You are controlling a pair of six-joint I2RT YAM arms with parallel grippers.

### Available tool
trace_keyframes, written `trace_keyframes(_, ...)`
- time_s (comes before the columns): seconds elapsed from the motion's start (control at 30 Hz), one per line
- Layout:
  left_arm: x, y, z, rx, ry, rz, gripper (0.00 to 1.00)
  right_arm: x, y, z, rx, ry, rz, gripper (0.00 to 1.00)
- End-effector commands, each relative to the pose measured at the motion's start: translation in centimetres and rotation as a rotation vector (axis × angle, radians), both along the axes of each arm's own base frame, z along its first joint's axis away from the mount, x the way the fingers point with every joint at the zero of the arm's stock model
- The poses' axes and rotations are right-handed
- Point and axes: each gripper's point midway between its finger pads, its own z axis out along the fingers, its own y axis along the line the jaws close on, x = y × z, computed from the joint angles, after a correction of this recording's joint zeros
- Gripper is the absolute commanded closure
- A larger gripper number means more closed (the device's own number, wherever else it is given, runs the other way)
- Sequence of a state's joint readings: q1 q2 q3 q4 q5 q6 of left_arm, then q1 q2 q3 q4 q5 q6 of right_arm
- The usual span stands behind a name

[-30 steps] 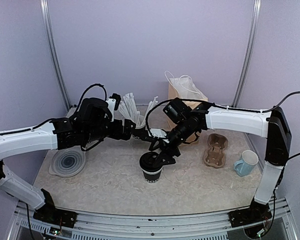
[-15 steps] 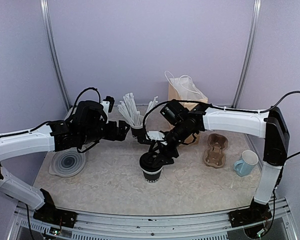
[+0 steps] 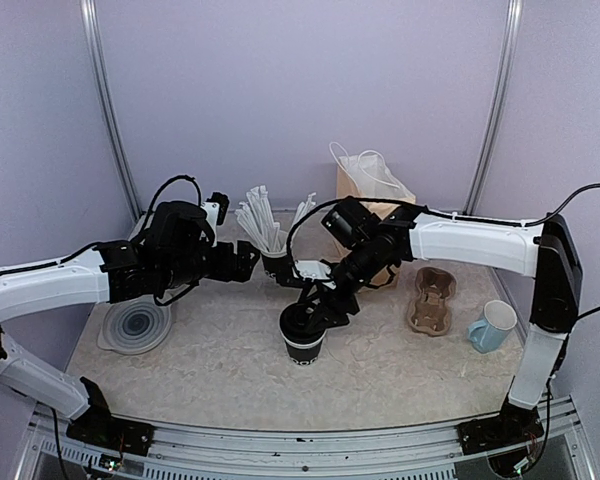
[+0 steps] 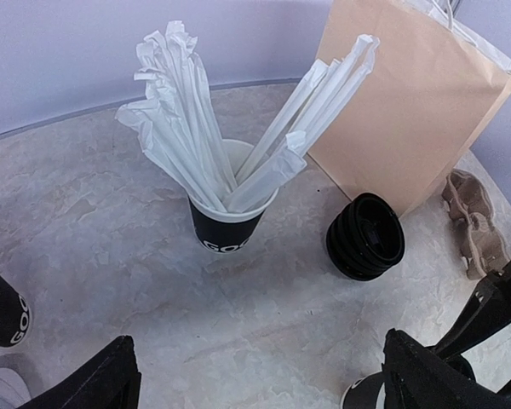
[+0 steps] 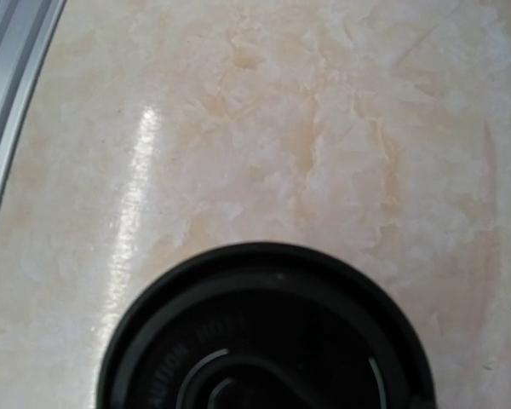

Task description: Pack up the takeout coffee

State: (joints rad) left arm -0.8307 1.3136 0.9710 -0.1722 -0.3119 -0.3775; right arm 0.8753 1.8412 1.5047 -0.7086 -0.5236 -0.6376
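Containers first. Black paper cup [image 4: 226, 217] at 12 o'clock of the table's middle, packed with white wrapped straws [image 4: 187, 119] fanning up and out. Brown paper bag [image 4: 400, 102] upright at 2 o'clock of that cup; contents hidden from me. Stack of black lids [image 4: 366, 236] lay on its side just in front of the bag. Pulp cup carrier [image 3: 430, 298] and pale blue mug [image 3: 493, 325] sat out toward 3 o'clock; could not see into the mug.

Takeout coffee [image 3: 304, 348] stood at 6 o'clock of the table's middle, lid [image 5: 264, 341] on. My right gripper [image 3: 315, 308] hung right over that lid, reaching in from 1 o'clock. Fingers partly spread at the lid's rim; whether they had closed on it I cannot tell.

Coffee upright: long axis vertical, lid up, base on the table.

My left gripper [image 4: 264, 383] hovered at 10 o'clock of the coffee, jaws spread wide, holding nothing.
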Motion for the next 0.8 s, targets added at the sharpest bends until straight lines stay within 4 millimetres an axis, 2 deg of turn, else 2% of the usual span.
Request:
trace_keyframes(0.0,-0.1,0.1,0.4,-0.015,-0.001,-0.008,0.04,-1.6,-0.4,3.1,0.040,-0.004,0.015,0.37)
trace_keyframes(0.23,-0.2,-0.4,0.2,-0.022,0.006,-0.028,0.04,-2.2,-1.0,1.8,0.015,0.033,0.016,0.37)
trace_keyframes(0.77,-0.5,-0.1,-0.1,-0.012,0.013,-0.031,0.05,-1.3,0.1,-0.3,-0.033,0.073,0.000,0.36)
